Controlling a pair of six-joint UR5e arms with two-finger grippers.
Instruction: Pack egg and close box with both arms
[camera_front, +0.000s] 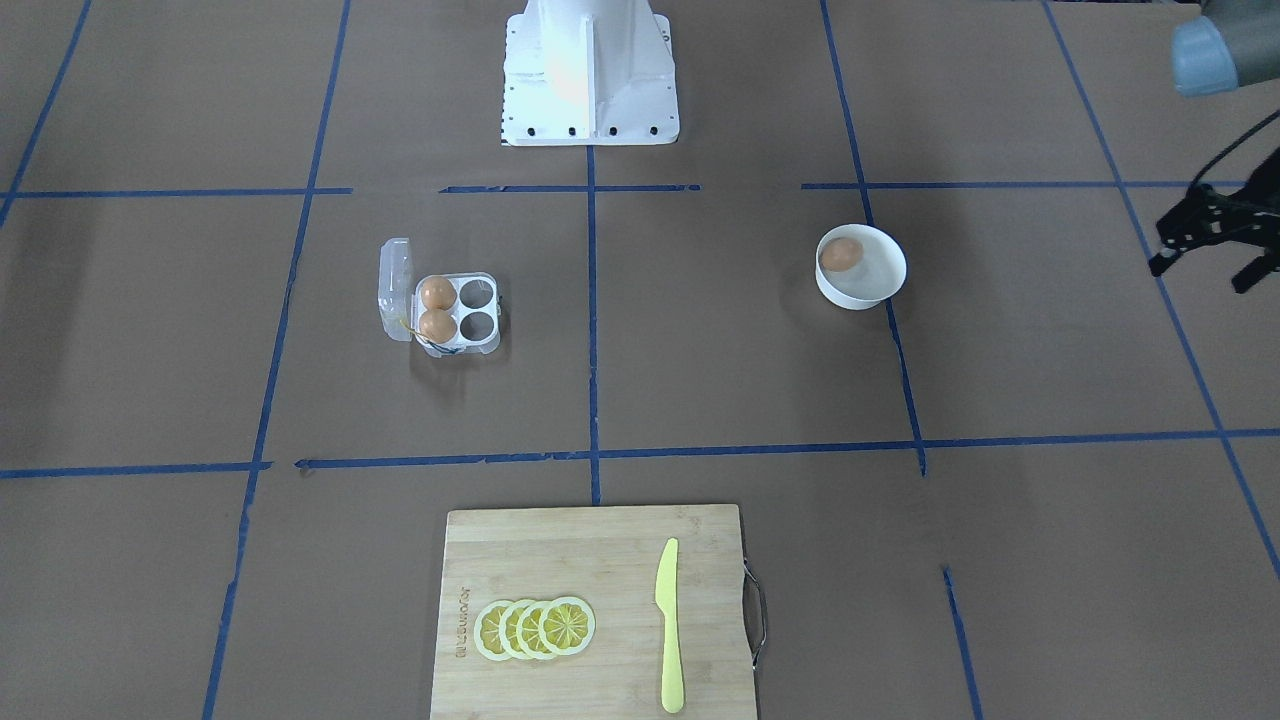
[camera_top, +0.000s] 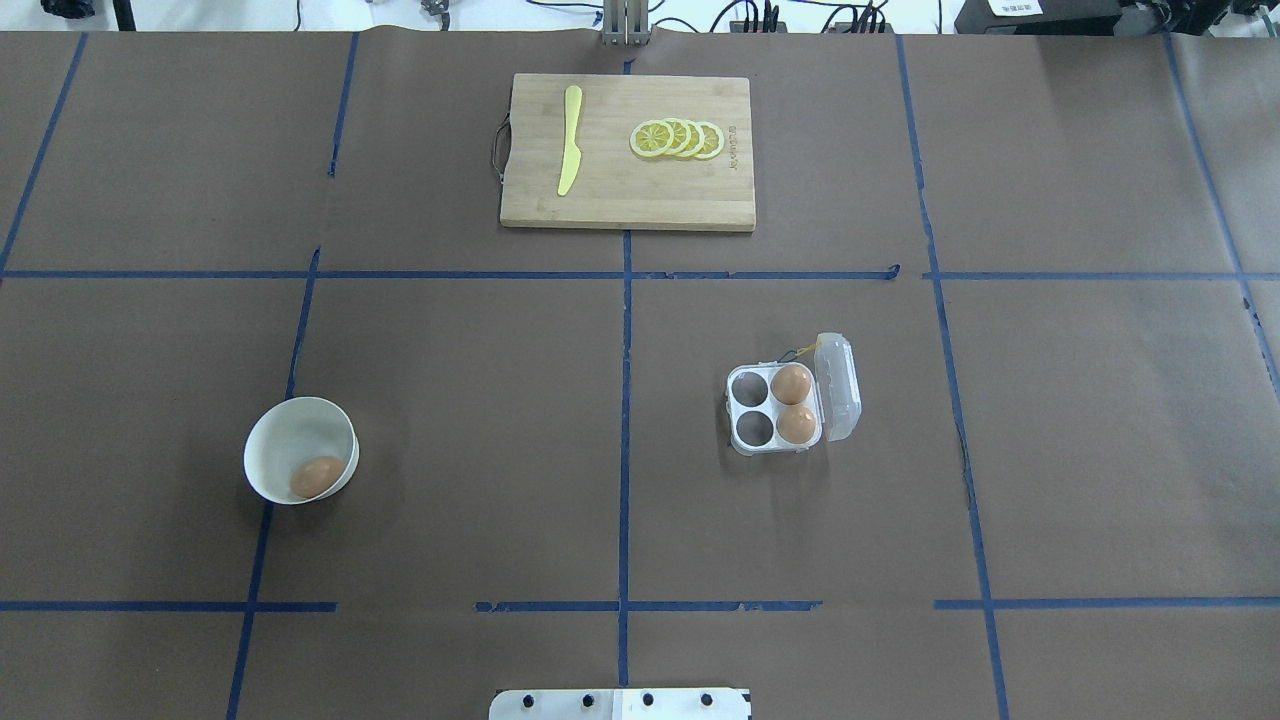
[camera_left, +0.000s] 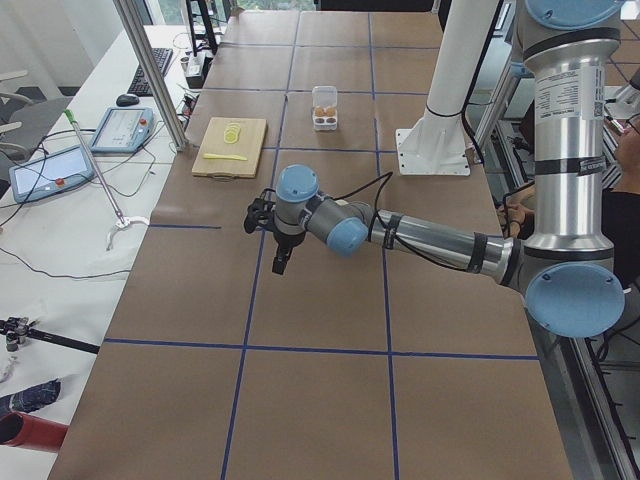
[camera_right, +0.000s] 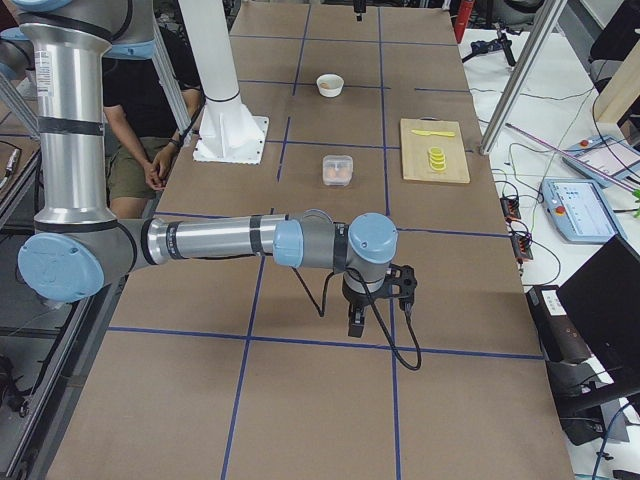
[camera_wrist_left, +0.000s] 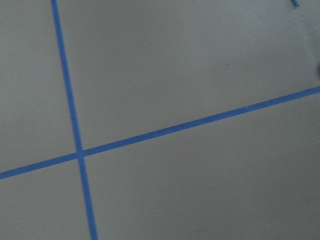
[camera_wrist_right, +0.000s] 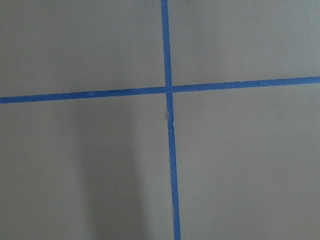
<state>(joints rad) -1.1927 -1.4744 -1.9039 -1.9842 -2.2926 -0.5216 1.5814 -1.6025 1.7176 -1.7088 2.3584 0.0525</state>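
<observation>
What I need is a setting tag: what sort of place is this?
Probably a robotics lab: left arm and right arm over a table gridded with blue tape, a teach pendant alongside.

We find the bowl (camera_top: 290, 430) on the table's (camera_top: 500, 450) left half, with the egg (camera_top: 317, 476) lying in it. The box (camera_top: 772, 406) sits right of centre, two eggs (camera_top: 792, 383) in the cells beside its lid (camera_top: 840, 385). Beyond lies the cutting board (camera_top: 620, 205), bearing the knife (camera_top: 570, 140) and the lemon slices (camera_top: 677, 139).
</observation>
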